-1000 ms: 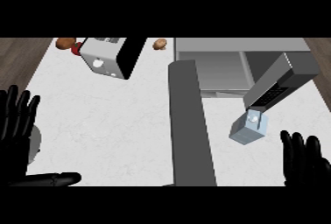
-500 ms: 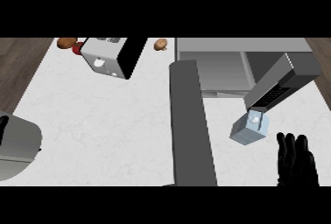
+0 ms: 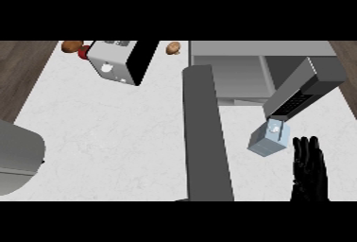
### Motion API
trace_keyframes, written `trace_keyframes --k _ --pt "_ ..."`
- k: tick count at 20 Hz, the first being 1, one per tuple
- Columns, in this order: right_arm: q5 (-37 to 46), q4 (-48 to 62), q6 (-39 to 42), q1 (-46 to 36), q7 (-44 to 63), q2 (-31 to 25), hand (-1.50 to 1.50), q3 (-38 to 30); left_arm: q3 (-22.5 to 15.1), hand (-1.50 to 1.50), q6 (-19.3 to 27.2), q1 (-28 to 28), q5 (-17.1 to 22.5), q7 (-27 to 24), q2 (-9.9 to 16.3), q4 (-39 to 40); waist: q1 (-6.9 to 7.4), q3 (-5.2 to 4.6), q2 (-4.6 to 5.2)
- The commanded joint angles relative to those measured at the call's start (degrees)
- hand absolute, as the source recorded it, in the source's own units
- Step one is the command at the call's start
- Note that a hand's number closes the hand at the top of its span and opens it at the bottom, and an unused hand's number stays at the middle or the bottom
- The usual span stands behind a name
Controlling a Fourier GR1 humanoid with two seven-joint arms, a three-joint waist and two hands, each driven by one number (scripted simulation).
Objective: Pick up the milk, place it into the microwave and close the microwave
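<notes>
Nowhere on any object can writing be read: the milk (image 3: pixel 268 140) shows no label or brand, and the dark panel on the microwave (image 3: pixel 279 78) carries only tiny pale marks too small to make out.

That milk is a small pale blue-grey carton with a lighter top and a white cap, standing on the white counter (image 3: pixel 111 142) toward the right side, just near of the microwave's control panel and right of the long grey microwave door (image 3: pixel 206 137), which stands swung out toward the near edge. It sits outside the oven, whose grey cavity lies open at the far right.

Coming up from the near edge at the right, the right hand (image 3: pixel 310 168) is black, its fingers straight and pointing away toward the far side, grasping nothing. Its fingertips lie just beside the carton's near right corner; whether they touch it cannot be told.

At the left edge a grey rounded object fills the near corner, and the left hand itself does not show.

Far left on the counter stands a grey and black toaster (image 3: pixel 118 60), with a red thing (image 3: pixel 83 52) and a brown item (image 3: pixel 71 46) beside it and another brown item (image 3: pixel 174 47) to its right.
</notes>
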Motion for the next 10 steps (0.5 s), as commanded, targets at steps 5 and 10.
trace_keyframes --k 5,10 --pt "-7.31 10.53 -0.41 -0.36 -7.53 0.44 -1.5 -7.23 4.99 -1.5 -6.05 4.04 4.13 -2.29 -0.19 0.89 0.03 -0.01 0.06" --pt "-14.07 17.52 2.72 -3.01 -11.88 -1.12 -1.5 -15.36 8.04 -1.5 -8.74 7.39 7.74 -1.99 0.03 -2.35 0.25 -0.01 0.02"
